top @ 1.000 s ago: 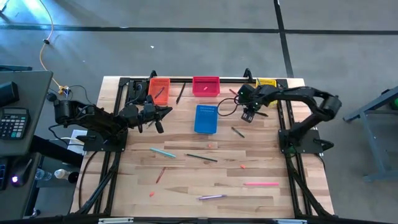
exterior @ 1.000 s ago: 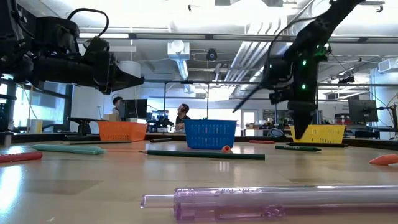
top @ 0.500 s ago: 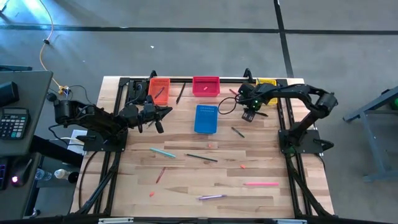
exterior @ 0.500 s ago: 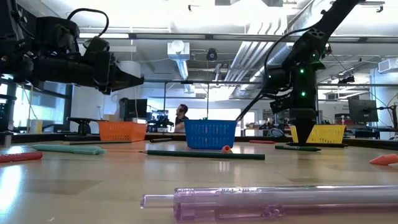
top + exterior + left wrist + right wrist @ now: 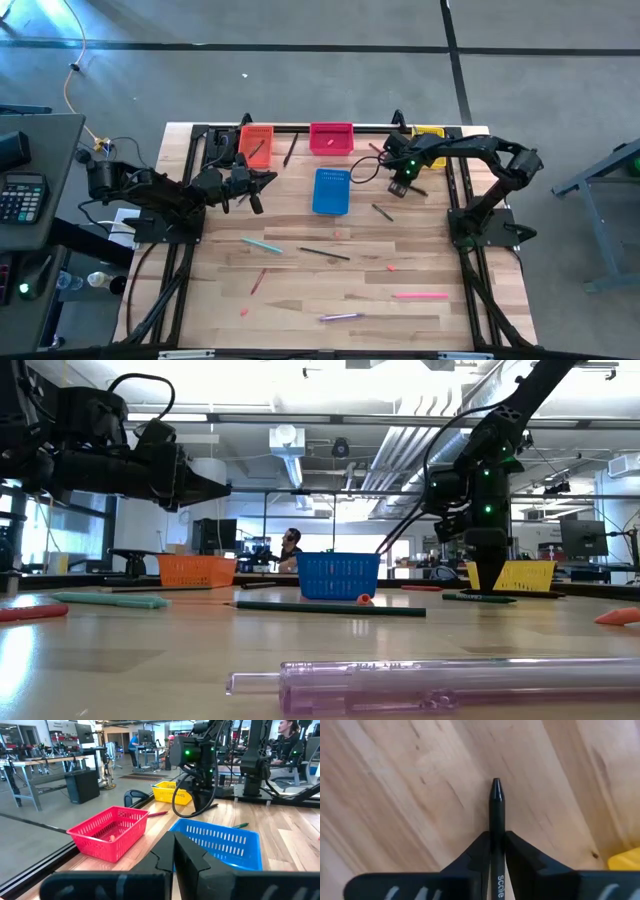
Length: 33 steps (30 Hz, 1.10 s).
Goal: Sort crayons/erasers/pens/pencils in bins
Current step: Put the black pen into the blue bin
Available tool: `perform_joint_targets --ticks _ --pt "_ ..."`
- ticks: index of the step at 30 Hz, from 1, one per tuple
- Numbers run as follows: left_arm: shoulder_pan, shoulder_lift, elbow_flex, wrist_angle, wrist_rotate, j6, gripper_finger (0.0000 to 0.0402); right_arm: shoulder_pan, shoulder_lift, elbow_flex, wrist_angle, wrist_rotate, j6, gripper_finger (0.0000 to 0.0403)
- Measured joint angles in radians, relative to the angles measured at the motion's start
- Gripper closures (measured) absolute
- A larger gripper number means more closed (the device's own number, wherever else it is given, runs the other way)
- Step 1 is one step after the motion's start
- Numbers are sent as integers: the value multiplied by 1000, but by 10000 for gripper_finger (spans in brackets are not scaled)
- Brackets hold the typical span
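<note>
Since a second ago the right gripper point(image 5: 398, 187) has dropped down to the tabletop point(image 5: 300, 290) beside the yellow bin point(image 5: 430, 133) and pinched its fingers point(image 5: 472, 855) together on a thin dark pencil point(image 5: 496, 827), whose tip pokes out ahead of them over the wood. From table level that arm stands almost straight up in front of the yellow bin. The left gripper point(image 5: 262, 180) hangs above the table near the orange bin point(image 5: 256, 143), fingers pressed together on nothing. The red bin point(image 5: 331, 138) and blue bin point(image 5: 331, 191) sit between the arms. A teal pen point(image 5: 261, 245), a pink pen point(image 5: 419, 296), a purple pen point(image 5: 338, 317) and another dark pencil point(image 5: 325, 254) lie scattered on the near boards.
</note>
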Motion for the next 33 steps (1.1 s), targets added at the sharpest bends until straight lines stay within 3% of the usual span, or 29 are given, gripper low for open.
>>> perform_joint_targets --ticks 5,11,19,27,33 --pt "0 0 0 0 0 0 401 1 -7 4 -8 -18 39 361" --pt "0 0 0 0 0 15 401 7 -47 66 -46 -158 113 362" --pt "0 0 0 0 0 15 401 85 -91 181 -30 -230 320 362" --pt "0 0 0 0 0 15 401 242 -89 208 367 -220 616 362" --pt "0 0 0 0 0 10 401 319 -82 208 590 -74 758 362"
